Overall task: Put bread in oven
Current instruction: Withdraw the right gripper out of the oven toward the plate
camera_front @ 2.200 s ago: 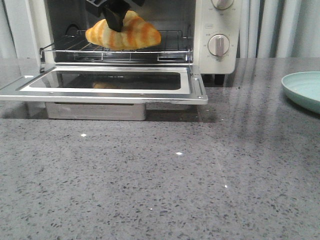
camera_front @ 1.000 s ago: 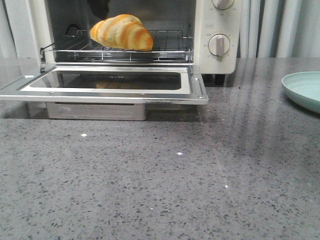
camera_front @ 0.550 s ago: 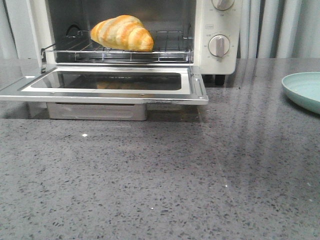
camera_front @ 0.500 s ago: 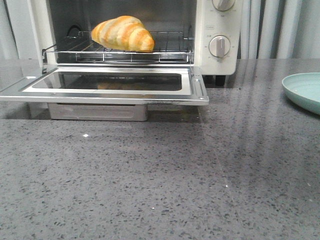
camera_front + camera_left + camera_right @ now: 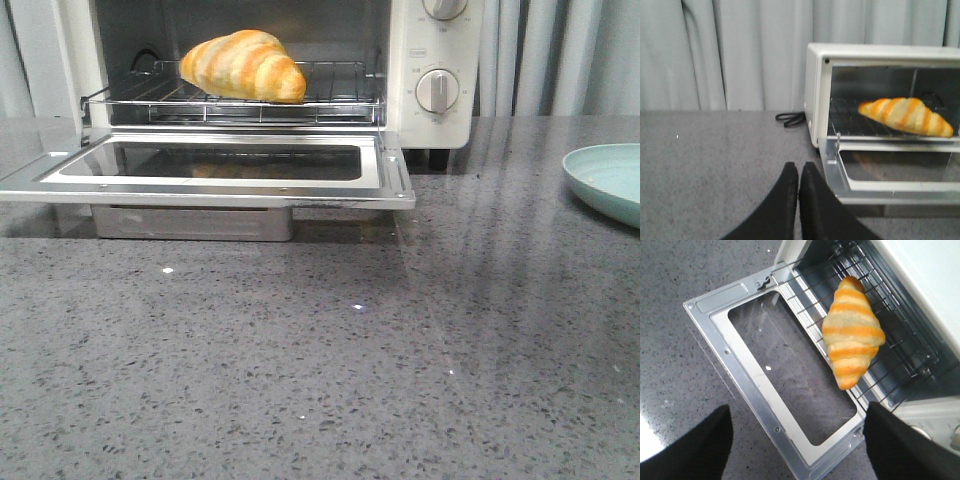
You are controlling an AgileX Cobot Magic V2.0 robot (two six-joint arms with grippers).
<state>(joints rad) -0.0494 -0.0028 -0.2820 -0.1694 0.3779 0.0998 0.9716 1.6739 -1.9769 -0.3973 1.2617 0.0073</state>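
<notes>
The bread (image 5: 245,65), a golden croissant with pale stripes, lies on the wire rack inside the cream-white oven (image 5: 435,60), whose glass door (image 5: 210,170) hangs flat open. From the left wrist view the bread (image 5: 906,116) shows inside the oven (image 5: 816,95); my left gripper (image 5: 798,168) is shut and empty, low over the counter beside the door's corner. Seen from above, the bread (image 5: 852,332) rests on the rack past the open door (image 5: 740,365); my right gripper (image 5: 797,417) is open wide above the door, holding nothing. Neither gripper shows in the front view.
A pale green plate (image 5: 607,180) sits at the right edge of the speckled grey counter (image 5: 320,360). A black cord (image 5: 789,119) lies behind the oven's left side. Grey curtains hang at the back.
2.2 s ago a gripper held the bread at the rack. It has let go and pulled up out of the front view; the bread now rests alone on the rack.
</notes>
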